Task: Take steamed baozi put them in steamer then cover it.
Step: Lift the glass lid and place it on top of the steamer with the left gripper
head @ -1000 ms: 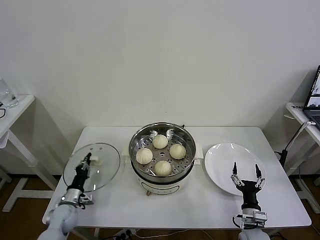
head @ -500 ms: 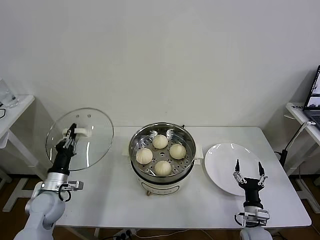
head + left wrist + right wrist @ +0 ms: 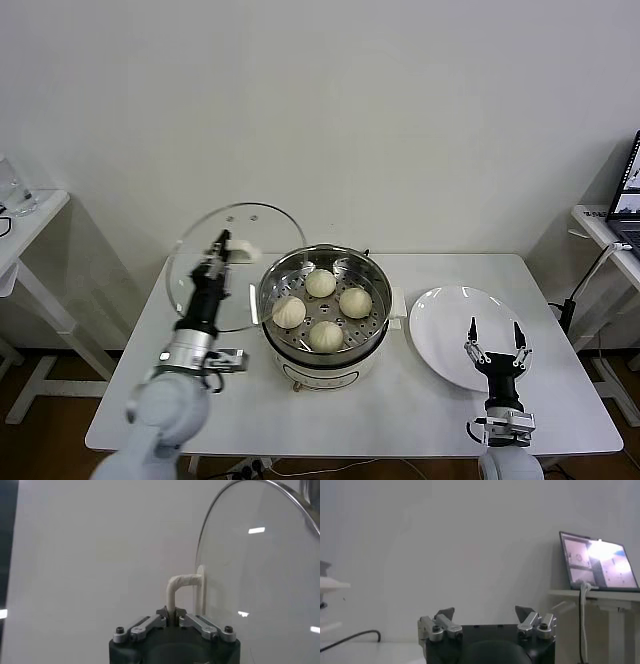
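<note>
Several cream-white baozi (image 3: pixel 320 283) sit on the perforated tray inside the shiny steamer (image 3: pixel 272 283), which stands uncovered at the table's middle. My left gripper (image 3: pixel 222 243) is shut on the white handle (image 3: pixel 176 586) of the glass cover (image 3: pixel 205 260) and holds it tilted on edge in the air, just left of the steamer with its rim near the pot's left wall. In the left wrist view the cover's glass (image 3: pixel 260 570) fills one side. My right gripper (image 3: pixel 494 335) points forward, open and empty, over the near edge of the plate.
A flat white plate (image 3: pixel 445 315) lies right of the steamer. The steamer rests on a white electric base (image 3: pixel 320 375). Side tables stand far left and far right, with a laptop (image 3: pixel 597 561) on the right one. A white wall is behind the table.
My left arm has lifted the cover off the table's left side, swung it up, then carried it right until it hangs beside the steamer. The right gripper has barely moved.
</note>
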